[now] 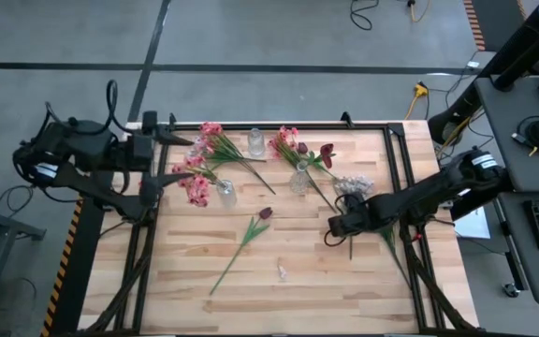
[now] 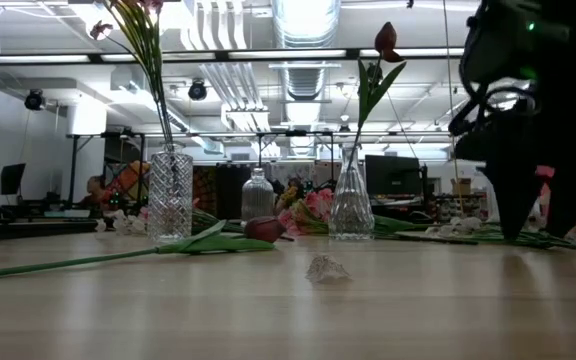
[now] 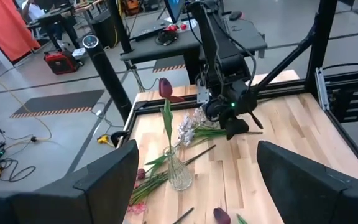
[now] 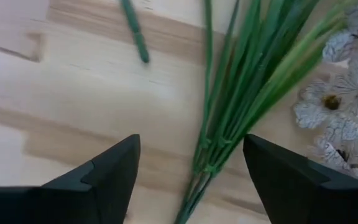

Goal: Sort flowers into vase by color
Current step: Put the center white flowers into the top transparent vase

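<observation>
My right gripper [image 4: 191, 162] hangs open, pointing down over the bundled green stalks [image 4: 219, 140] of the white flowers [image 1: 353, 184], which lie flat right of centre. One finger stands on each side of the stalks without touching them. One glass vase [image 1: 225, 193] holds pink flowers [image 1: 195, 183], and another vase [image 1: 299, 179] holds dark red flowers [image 1: 325, 153]. A third vase [image 1: 255, 142] stands at the far edge. More pink flowers [image 1: 215, 138] lie at the far left, and a dark red flower [image 1: 264, 214] lies at mid-table. My left gripper [image 1: 178, 159] is open, raised at the left edge.
A small pale fallen blossom [image 1: 282, 272] lies near the front middle. The loose end of another green stalk [image 4: 135, 34] lies close to my right gripper. A black frame [image 1: 396, 159] rims the table. The near part of the wooden top [image 1: 344, 300] is bare.
</observation>
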